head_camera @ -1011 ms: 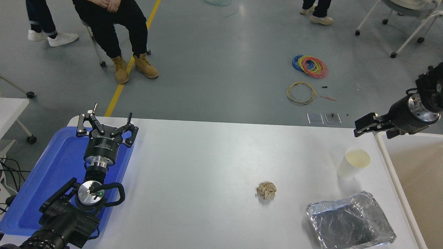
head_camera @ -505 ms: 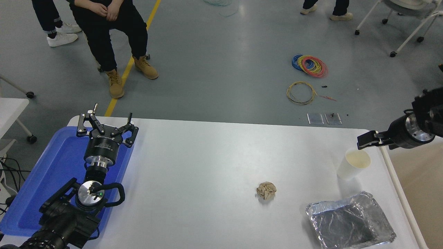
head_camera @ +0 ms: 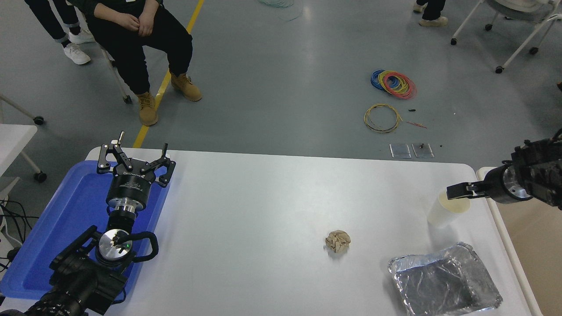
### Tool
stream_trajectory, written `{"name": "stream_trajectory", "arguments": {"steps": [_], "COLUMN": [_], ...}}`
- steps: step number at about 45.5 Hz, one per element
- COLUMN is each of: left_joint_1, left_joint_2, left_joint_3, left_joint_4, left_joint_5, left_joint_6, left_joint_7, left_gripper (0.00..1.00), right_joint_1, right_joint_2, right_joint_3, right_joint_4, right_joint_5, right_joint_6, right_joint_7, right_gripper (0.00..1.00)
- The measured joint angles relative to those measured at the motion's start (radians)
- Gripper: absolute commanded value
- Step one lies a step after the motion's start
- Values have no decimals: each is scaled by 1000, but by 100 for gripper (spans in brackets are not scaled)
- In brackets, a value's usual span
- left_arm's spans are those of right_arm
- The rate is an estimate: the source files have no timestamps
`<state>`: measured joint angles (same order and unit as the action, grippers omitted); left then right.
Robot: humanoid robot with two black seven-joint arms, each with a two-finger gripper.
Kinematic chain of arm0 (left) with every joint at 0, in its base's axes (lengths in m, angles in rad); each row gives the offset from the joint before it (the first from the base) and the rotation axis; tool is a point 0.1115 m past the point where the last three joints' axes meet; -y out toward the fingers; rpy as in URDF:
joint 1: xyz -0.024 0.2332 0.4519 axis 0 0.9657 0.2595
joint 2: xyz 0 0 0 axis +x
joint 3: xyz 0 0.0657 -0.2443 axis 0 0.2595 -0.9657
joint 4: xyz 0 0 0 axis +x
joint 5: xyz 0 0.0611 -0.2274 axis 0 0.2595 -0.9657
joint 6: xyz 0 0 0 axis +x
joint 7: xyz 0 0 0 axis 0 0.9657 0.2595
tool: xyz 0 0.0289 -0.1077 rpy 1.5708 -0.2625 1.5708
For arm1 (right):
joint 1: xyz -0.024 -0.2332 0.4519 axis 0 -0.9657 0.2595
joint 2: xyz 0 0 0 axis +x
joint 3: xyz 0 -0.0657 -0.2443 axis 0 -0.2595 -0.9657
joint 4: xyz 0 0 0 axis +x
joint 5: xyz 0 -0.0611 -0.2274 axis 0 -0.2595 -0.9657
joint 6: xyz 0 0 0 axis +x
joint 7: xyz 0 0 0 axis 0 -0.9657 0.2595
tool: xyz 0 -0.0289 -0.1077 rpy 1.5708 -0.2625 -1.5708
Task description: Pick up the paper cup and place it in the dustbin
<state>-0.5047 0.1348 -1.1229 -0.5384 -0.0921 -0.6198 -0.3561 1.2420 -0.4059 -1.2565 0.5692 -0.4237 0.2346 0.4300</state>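
Right gripper (head_camera: 457, 192) over the cup (head_camera: 444, 211) mouth, seen edge-on; open or closed, cannot tell. Cup upright near the table (head_camera: 272, 206) right edge, just beside the bin (head_camera: 495, 210), whose tan inside shows nothing. Foil tray (head_camera: 444, 279) in front of the cup, paper ball (head_camera: 337, 241) left of it. Left gripper (head_camera: 135, 156) fingers spread wide, holding nothing, over the blue tray (head_camera: 74, 206)
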Motion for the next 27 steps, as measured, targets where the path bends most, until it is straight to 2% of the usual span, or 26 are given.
{"name": "stream_trajectory", "arguments": {"steps": [8,14,17,27], "left_joint_1": [0,0,0,0], "left_joint_2": [0,0,0,0], "left_joint_3": [0,0,0,0], "left_joint_4": [0,0,0,0], "left_joint_5": [0,0,0,0], "left_joint_6": [0,0,0,0], "left_joint_7": [-1,-1,-1,-1], "left_gripper": [100,100,100,100], "right_joint_1": [-42,-65,-73,-91], "right_joint_2": [1,1,1,0], "right_joint_3": [19,29,34,47], "right_joint_4": [-34,-53,-60,-69], "right_joint_5": [0,0,0,1], "right_joint_6": [-21,-31,-37,-47], "right_joint_7": [0,0,0,0], "right_gripper": [85,67,61,60]}}
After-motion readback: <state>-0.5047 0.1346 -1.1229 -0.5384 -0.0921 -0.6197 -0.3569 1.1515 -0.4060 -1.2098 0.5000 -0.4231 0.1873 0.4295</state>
